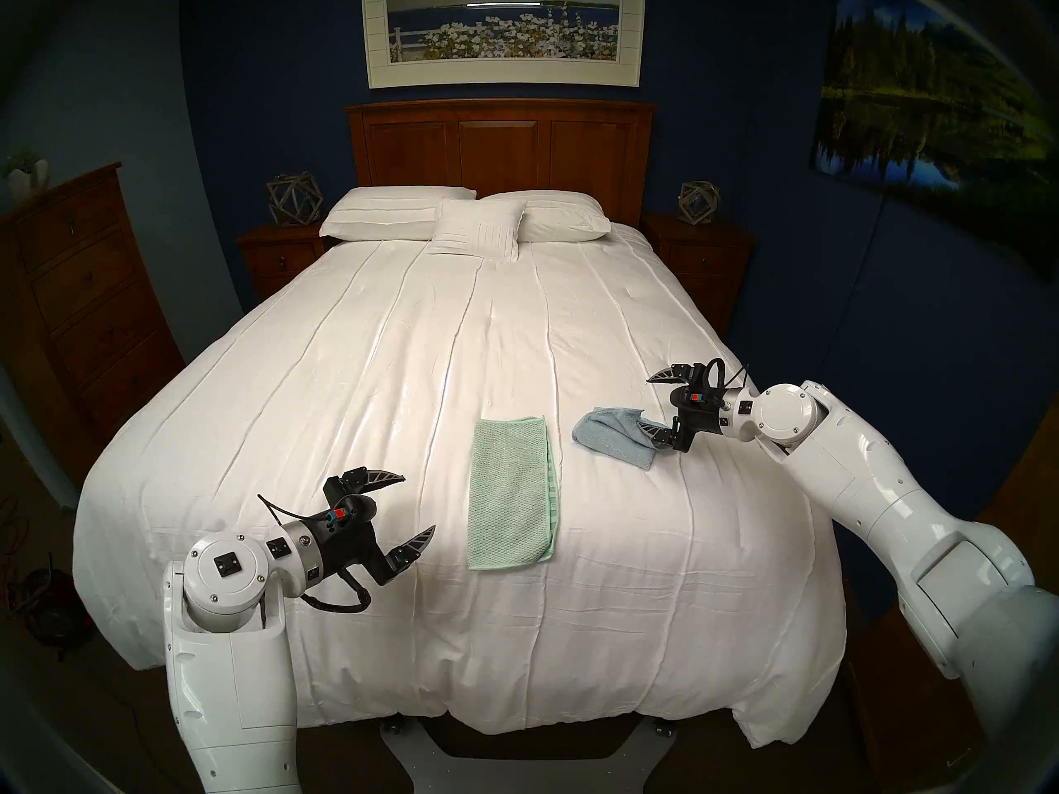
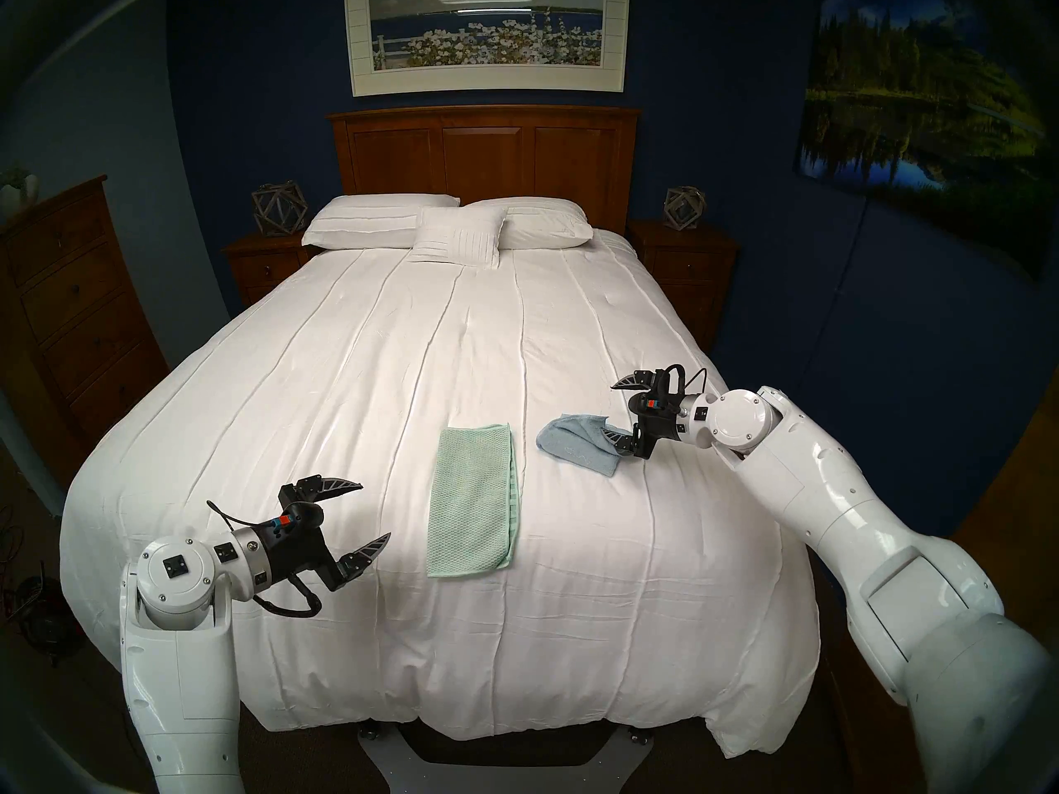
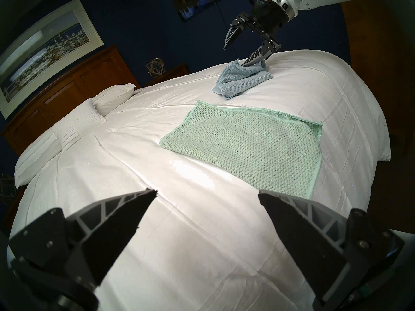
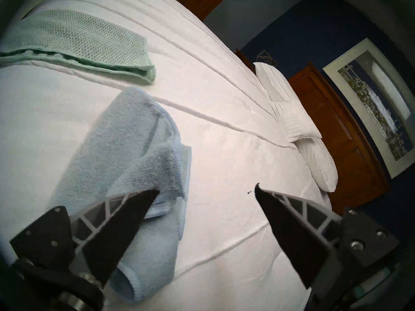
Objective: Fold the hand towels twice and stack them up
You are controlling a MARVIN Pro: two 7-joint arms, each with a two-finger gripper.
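A mint green waffle-weave hand towel (image 1: 510,489) (image 2: 473,498) (image 3: 247,146) (image 4: 78,39) lies flat on the white bed, folded in half lengthwise. To its right sits a light blue plush hand towel (image 1: 607,437) (image 2: 573,446) (image 3: 240,81) (image 4: 125,146), loosely bunched with a rolled end. My right gripper (image 1: 644,404) (image 2: 607,407) (image 3: 233,57) (image 4: 207,187) is open at the blue towel's right end, one finger over the cloth, the other above bare bedspread. My left gripper (image 1: 419,503) (image 2: 376,509) (image 3: 207,192) hovers open and empty, left of the green towel.
The white bedspread (image 1: 401,346) has raised seams. White pillows (image 1: 475,225) lie against a wooden headboard (image 1: 498,139). A nightstand (image 1: 281,254) stands on each side of the bed and a tall dresser (image 1: 80,294) at the far left. The bed's front edge drops off close to my arms.
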